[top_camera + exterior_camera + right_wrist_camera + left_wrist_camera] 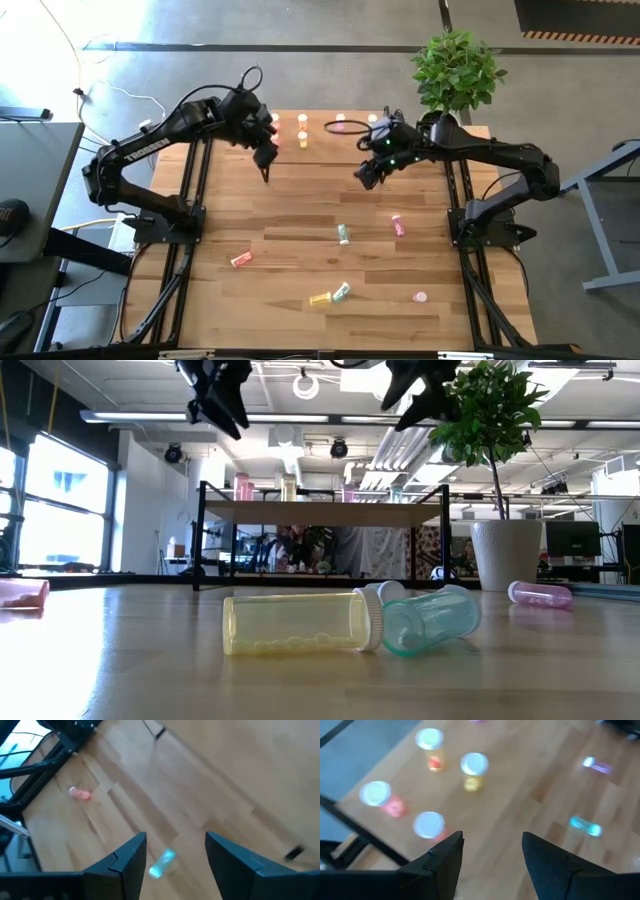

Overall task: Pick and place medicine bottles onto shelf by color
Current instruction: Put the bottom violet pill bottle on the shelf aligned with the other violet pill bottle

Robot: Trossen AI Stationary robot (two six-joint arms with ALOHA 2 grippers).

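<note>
The shelf [325, 125] stands at the table's far edge; several medicine bottles [474, 766] stand upright on it, red-orange and yellow with pale caps. More bottles lie on their sides on the tabletop: a yellow one [295, 623] cap to base with a green one [430, 622] near the front, another green one [343, 234], a pink one [398, 225] and a red-orange one [240, 259]. My left gripper [492, 837] hangs open in the air just in front of the shelf's left part. My right gripper [176, 837] hangs open above the table right of centre, on the shelf side of the green bottle [161, 864]. Neither holds anything.
A potted plant [458, 65] in a white pot [505, 555] stands at the far right corner beside the shelf. Another pink bottle [420, 297] stands upright near the front right. The middle of the tabletop [300, 205] between the grippers and the lying bottles is bare wood.
</note>
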